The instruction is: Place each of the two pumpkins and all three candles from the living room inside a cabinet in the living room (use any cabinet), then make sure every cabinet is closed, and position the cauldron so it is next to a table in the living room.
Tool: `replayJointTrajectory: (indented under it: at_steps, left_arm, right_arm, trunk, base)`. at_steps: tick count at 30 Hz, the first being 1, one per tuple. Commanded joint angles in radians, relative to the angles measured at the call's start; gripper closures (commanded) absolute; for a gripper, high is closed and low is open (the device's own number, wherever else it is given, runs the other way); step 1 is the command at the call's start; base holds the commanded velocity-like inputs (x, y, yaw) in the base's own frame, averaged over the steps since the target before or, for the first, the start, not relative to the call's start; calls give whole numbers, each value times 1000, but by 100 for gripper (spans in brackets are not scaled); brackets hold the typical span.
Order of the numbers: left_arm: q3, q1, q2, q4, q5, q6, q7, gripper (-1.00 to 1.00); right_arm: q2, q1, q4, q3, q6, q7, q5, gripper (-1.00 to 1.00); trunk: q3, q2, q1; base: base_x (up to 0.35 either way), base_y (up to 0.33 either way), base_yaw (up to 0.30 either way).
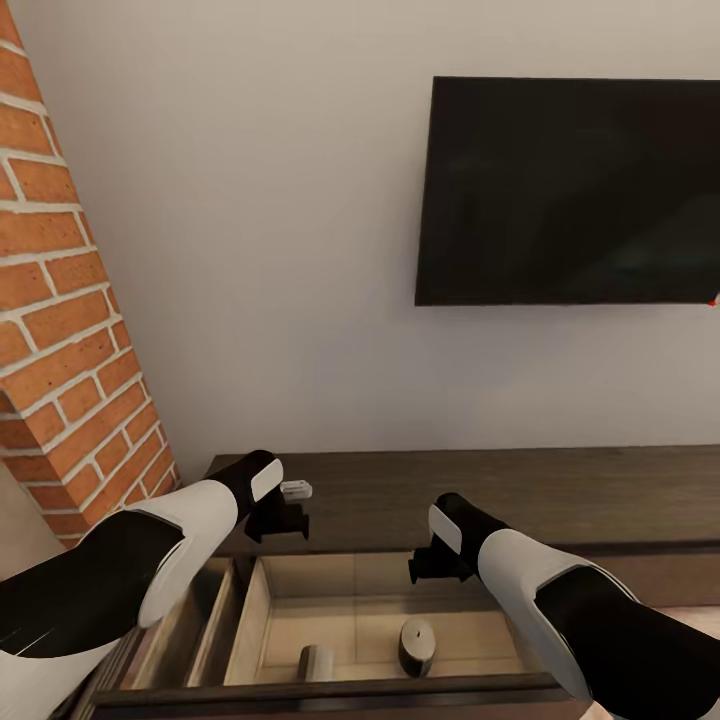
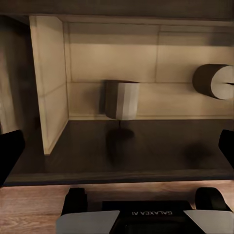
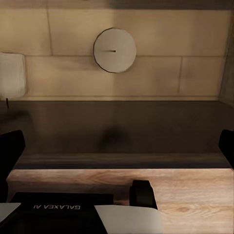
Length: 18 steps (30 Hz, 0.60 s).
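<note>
The cabinet (image 1: 520, 495) is a low dark-brown unit under the TV, with one drawer (image 1: 330, 690) pulled out and its pale interior showing. Two candles are inside. One grey candle (image 1: 417, 645) (image 3: 115, 50) stands with its wick up. The other candle (image 1: 318, 662) (image 2: 122, 100) appears to lie on its side. My left gripper (image 1: 285, 515) (image 2: 117, 151) hovers open over the drawer's back left. Above the standing candle, my right gripper (image 1: 432, 565) (image 3: 117, 151) is open and empty. The pumpkins, cauldron and table are out of view.
A black TV (image 1: 570, 190) hangs on the white wall above the cabinet. A red brick column (image 1: 60, 330) rises at the left, close to the cabinet's end. A divider (image 1: 245, 620) splits the drawer. Wood floor (image 3: 185, 190) lies before it.
</note>
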State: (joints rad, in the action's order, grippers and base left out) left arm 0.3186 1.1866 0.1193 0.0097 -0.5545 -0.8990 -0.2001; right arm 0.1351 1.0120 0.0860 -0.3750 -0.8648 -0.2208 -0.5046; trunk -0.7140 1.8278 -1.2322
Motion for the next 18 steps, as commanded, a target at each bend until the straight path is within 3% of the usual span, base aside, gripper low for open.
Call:
replayJointTrajectory:
  at_steps: [1,18]
  left_arm:
    - [4,1,0,1,-10,-1,-8,-100]
    - [4,1,1,6,-9,0,-10,-100]
  right_arm:
    - [0,0,1,-5,-3,-8,-11,-100]
    - [0,-1,1,-4,-3,-8,-11,-100]
  trunk:
    - [2,-7,4]
    - [55,-126,69]
  base:
    - [0,0,0]
    - [0,0,0]
